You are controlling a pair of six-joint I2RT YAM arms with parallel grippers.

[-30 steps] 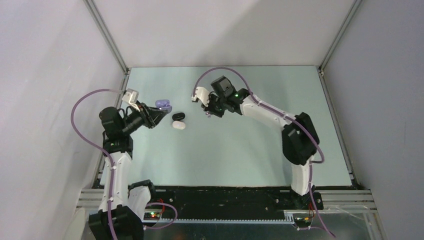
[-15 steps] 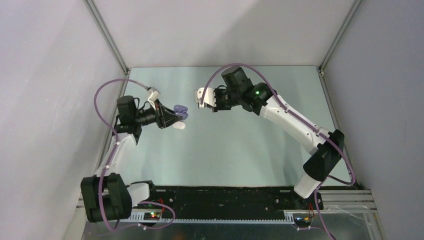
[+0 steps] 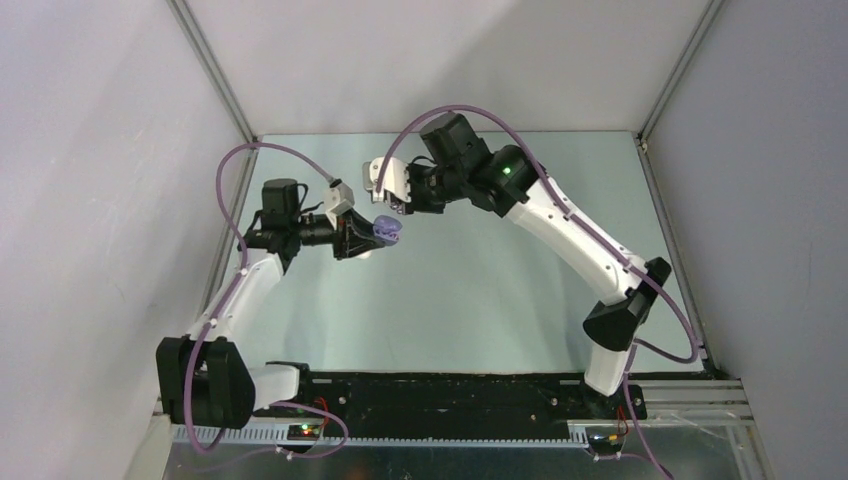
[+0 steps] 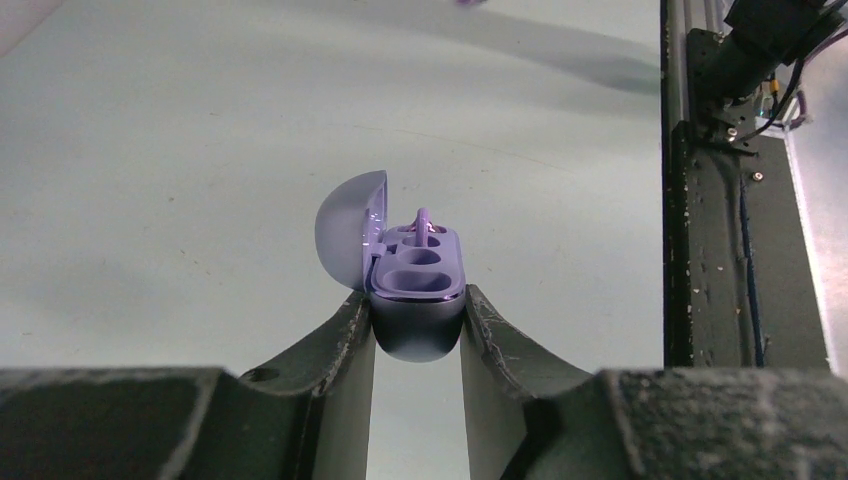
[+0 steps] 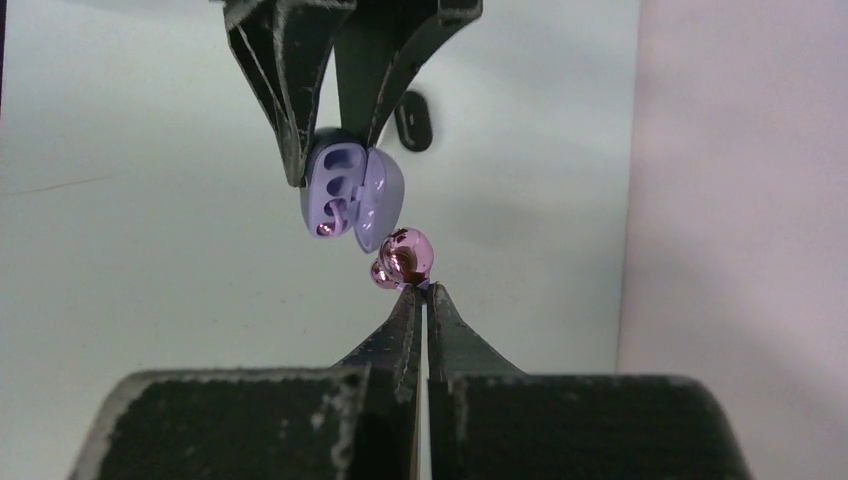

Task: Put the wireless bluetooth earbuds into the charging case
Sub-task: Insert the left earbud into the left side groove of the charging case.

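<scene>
My left gripper [image 4: 415, 322] is shut on the base of a purple charging case [image 4: 412, 285] and holds it above the table with the lid open to the left. One purple earbud [image 4: 422, 224] sits in the far well; the near well is empty. My right gripper [image 5: 421, 291] is shut on a second shiny purple earbud [image 5: 401, 259], held just beside the case's lid [image 5: 380, 200]. In the top view the case [image 3: 387, 231] and the right gripper [image 3: 397, 206] are close together at mid-table, the left gripper [image 3: 372, 233] just left of them.
A black oval case [image 5: 412, 120] lies on the table below the held case. A white case [image 3: 368, 252] peeks out under the left gripper. Grey walls stand left, right and behind; the black base rail [image 4: 712, 230] runs along the near edge.
The left gripper has slightly lowered the purple case and carried it right. The right gripper has swung left toward it. The two now nearly meet.
</scene>
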